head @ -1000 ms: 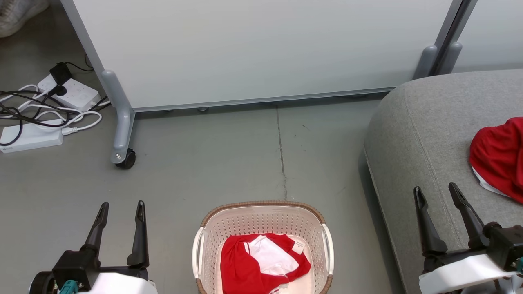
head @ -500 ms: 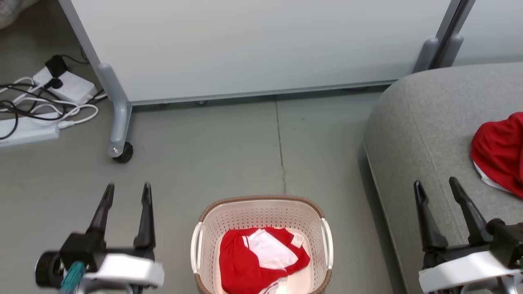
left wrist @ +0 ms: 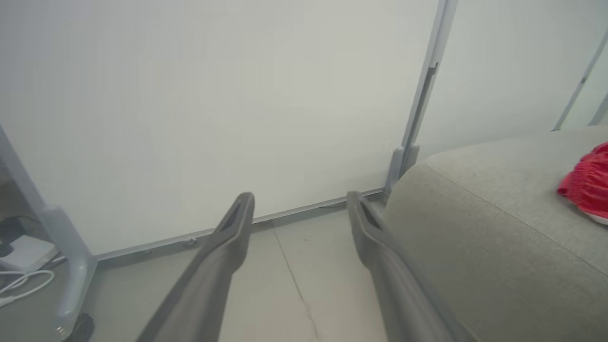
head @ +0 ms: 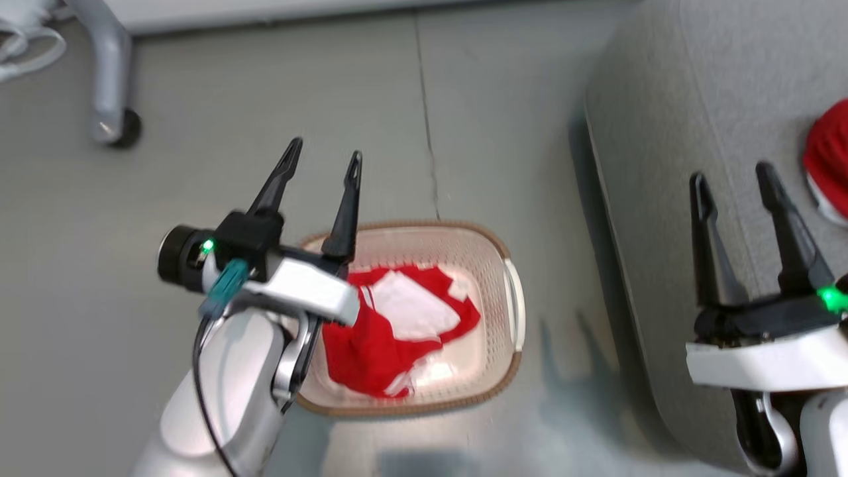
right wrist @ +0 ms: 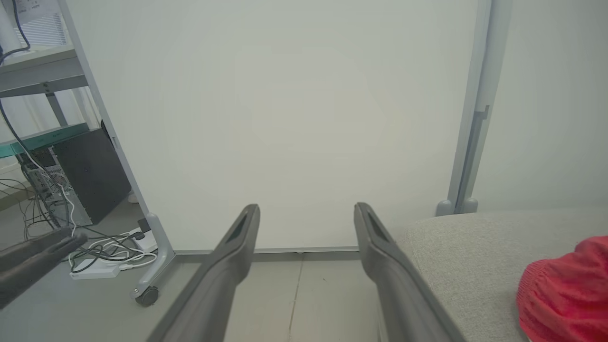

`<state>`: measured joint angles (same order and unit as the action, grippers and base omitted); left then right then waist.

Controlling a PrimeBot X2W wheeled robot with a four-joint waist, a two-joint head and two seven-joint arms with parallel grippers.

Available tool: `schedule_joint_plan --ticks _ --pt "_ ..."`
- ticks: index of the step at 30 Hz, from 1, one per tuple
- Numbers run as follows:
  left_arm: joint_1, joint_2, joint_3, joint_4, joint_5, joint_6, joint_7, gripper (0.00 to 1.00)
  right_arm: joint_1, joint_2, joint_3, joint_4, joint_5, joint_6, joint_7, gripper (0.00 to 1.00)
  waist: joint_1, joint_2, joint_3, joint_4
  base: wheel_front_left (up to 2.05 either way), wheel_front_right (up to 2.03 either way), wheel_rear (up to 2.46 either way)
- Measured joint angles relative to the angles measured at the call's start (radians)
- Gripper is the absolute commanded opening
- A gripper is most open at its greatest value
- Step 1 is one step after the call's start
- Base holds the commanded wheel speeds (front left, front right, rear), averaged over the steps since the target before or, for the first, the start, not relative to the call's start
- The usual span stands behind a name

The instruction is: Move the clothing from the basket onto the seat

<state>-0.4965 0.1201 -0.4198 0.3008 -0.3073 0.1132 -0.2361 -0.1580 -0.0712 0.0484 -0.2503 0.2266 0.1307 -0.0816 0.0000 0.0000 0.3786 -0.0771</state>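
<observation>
Inside one basket [head: 464,229], one garment [head: 371,344]; on the seat [head: 662,165], another garment [head: 828,159] (left tool [head: 326,149], right tool [head: 729,172]: released).

A grey floor [head: 497,99] runs under everything, crossed by a thin dark crack [head: 427,132]. At its far side stands a large white partition panel [left wrist: 213,95] in a pale grey frame, with an upright post [left wrist: 422,95] at its right edge. The panel's curved grey foot [head: 106,79] ends in a black caster [head: 126,127] resting on the floor. Beside that foot lie a white power strip [right wrist: 95,271] and loose cables [right wrist: 118,256] (white and black, tangled together). Further left, a black computer tower [right wrist: 90,175] sits below a grey shelf [right wrist: 38,71].
</observation>
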Motion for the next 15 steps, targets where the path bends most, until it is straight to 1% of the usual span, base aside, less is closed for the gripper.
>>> schedule_joint_plan --ticks 5,8,10,15 --pt "-0.124 -0.028 -0.043 0.196 0.004 -0.047 0.035 1.00 -0.105 0.000 0.036 0.010 0.024 0.000 -0.053 1.00 0.0001 0.0000 0.144 -0.045 0.00 0.00 0.00" --pt "-0.193 -0.032 -0.060 0.321 0.011 -0.071 0.067 1.00 -0.156 0.003 0.066 0.031 0.043 0.000 -0.090 1.00 0.0000 0.0000 0.231 -0.079 0.00 0.00 0.00" --pt "-0.233 -0.028 -0.066 0.397 0.015 -0.086 0.085 1.00 -0.182 0.005 0.090 0.041 0.056 0.000 -0.111 1.00 0.0000 0.0000 0.286 -0.104 0.00 0.00 0.00" --pt "-0.320 0.012 -0.082 0.558 0.030 -0.120 0.126 1.00 -0.256 0.013 0.168 0.081 0.084 0.000 -0.157 1.00 0.0000 0.0000 0.410 -0.182 0.00 0.00 0.00"
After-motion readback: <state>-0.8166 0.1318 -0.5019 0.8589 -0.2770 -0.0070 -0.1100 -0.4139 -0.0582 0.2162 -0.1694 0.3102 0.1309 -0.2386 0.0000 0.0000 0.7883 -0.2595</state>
